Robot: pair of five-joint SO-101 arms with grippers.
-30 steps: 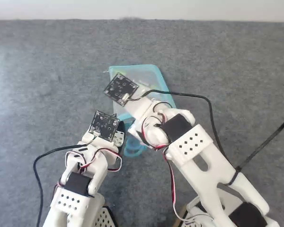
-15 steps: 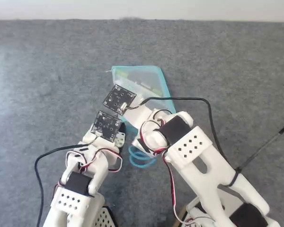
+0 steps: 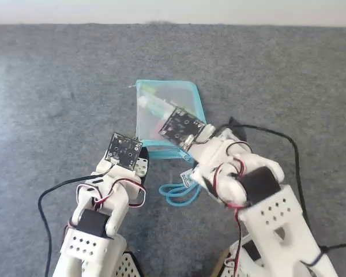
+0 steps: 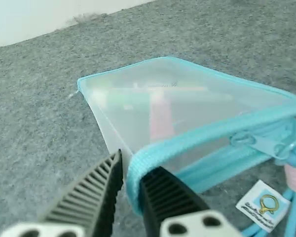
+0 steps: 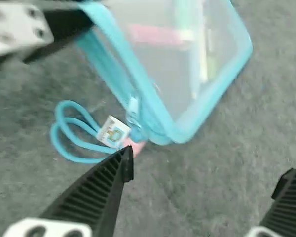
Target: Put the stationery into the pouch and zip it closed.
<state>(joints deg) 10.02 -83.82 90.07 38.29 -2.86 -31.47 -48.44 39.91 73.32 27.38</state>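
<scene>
The translucent pouch (image 3: 164,112) with teal trim rests on the grey carpet with its near edge held up. Pink and green stationery (image 4: 160,116) shows through its wall. My left gripper (image 4: 133,190) is shut on the pouch's near corner, pinching the teal zip edge. The zip slider (image 4: 259,144) sits at the other end of that edge, by a small white tag (image 5: 112,132) and a teal cord loop (image 3: 179,193). My right gripper (image 5: 202,182) hangs wide open well above the carpet beside the slider end, holding nothing. Its wrist (image 3: 219,156) covers the pouch's near right corner in the high view.
Grey carpet (image 3: 57,86) spreads around the pouch on all sides, bounded by a pale wall strip (image 3: 173,10) at the back. Black cables (image 3: 277,135) trail from both arms near the front.
My right arm has swung back and to the right, uncovering most of the pouch. The teal cord loop now lies out in front of the pouch. The left arm has barely moved.
</scene>
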